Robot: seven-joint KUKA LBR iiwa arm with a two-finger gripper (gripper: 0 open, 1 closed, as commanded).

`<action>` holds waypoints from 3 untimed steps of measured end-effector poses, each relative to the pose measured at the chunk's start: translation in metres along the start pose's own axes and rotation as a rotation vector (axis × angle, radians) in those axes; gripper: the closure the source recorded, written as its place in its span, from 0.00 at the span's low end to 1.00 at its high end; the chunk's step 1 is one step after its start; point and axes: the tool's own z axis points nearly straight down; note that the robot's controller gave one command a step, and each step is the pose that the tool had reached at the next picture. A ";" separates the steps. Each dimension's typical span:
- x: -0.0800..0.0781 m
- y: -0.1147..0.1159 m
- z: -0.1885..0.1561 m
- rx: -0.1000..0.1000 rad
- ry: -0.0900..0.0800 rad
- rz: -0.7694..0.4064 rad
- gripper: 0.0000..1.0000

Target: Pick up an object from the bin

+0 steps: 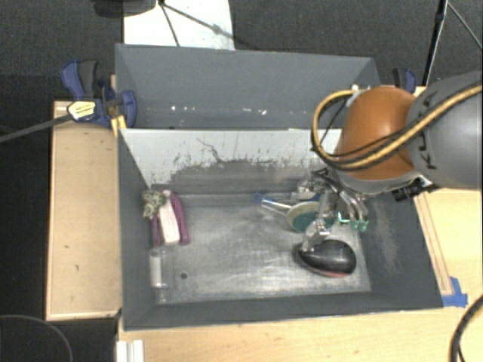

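My gripper hangs low at the right side of the bin, its metal fingertips just above the left end of a black rounded thing like a computer mouse on the bin floor. Whether the tips touch it is unclear. Just behind the gripper lies a round teal and white disc with a bluish stick reaching left from it. Nothing shows between the fingers.
At the bin's left side lie a purple and white oblong thing, a small greyish figure above it and a clear little tube below. The arm with its orange cover hangs over the bin's right wall.
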 end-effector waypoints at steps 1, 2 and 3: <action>-0.030 0.025 0.061 -0.002 -0.012 0.256 0.00; -0.023 0.009 0.034 -0.002 -0.010 0.568 0.00; -0.031 0.002 0.031 -0.003 -0.011 0.781 0.00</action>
